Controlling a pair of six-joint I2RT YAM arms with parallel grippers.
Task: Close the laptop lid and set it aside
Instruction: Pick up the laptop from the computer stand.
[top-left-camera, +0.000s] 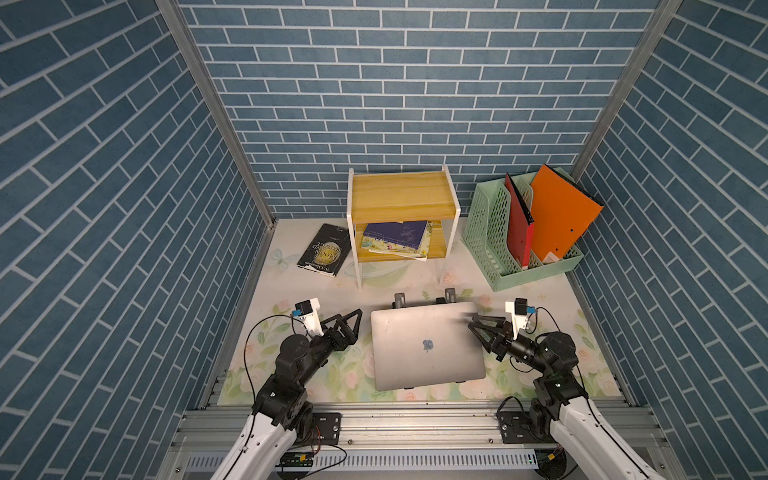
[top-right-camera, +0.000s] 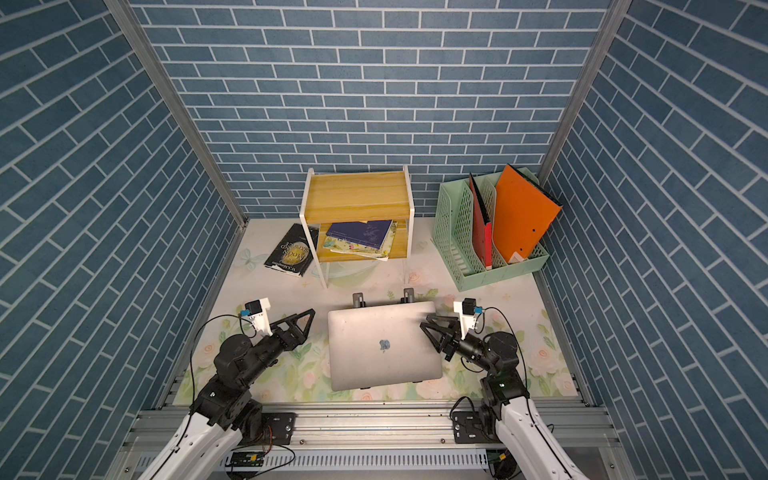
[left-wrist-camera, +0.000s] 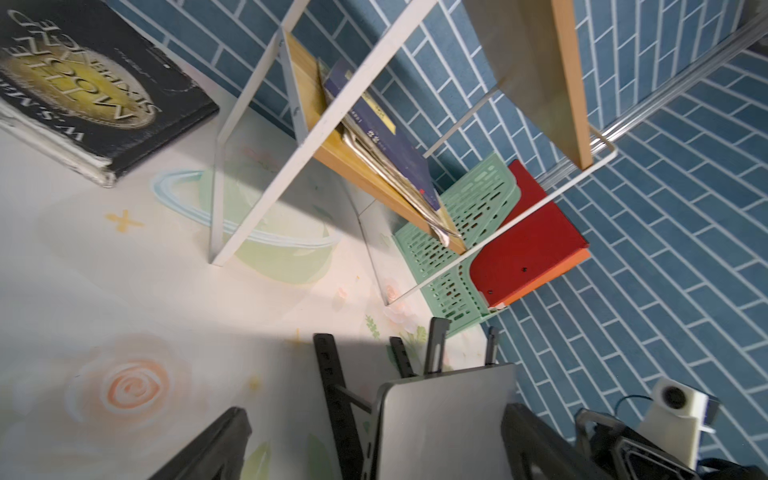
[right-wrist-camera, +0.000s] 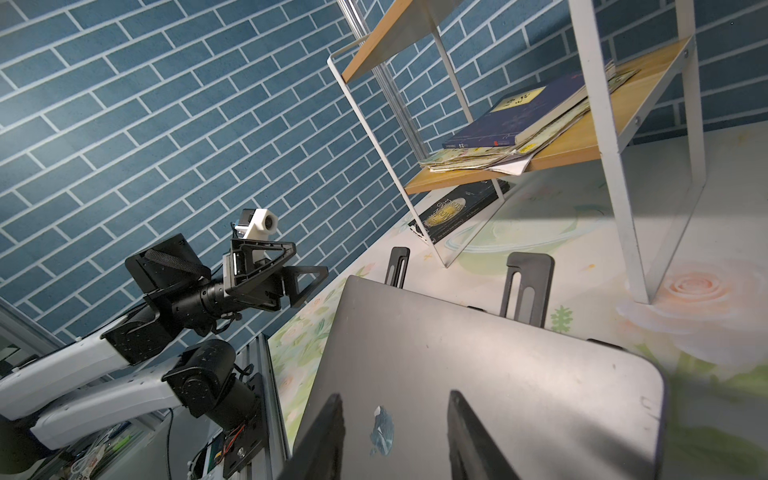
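Both top views showed the shut laptop (top-left-camera: 428, 361) between spread left fingers (top-left-camera: 343, 316) and half-spread, empty right fingers (top-left-camera: 486, 319) over its corner.

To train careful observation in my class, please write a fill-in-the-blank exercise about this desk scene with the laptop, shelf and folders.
1. The laptop lid is ____, with its logo facing up.
2. The red folder and the orange folder stand in a ____ file rack.
3. The blue book rests on the ____ board of the wooden shelf.
4. The left pincer has its jaws ____.

Missing words: closed; green; lower; open
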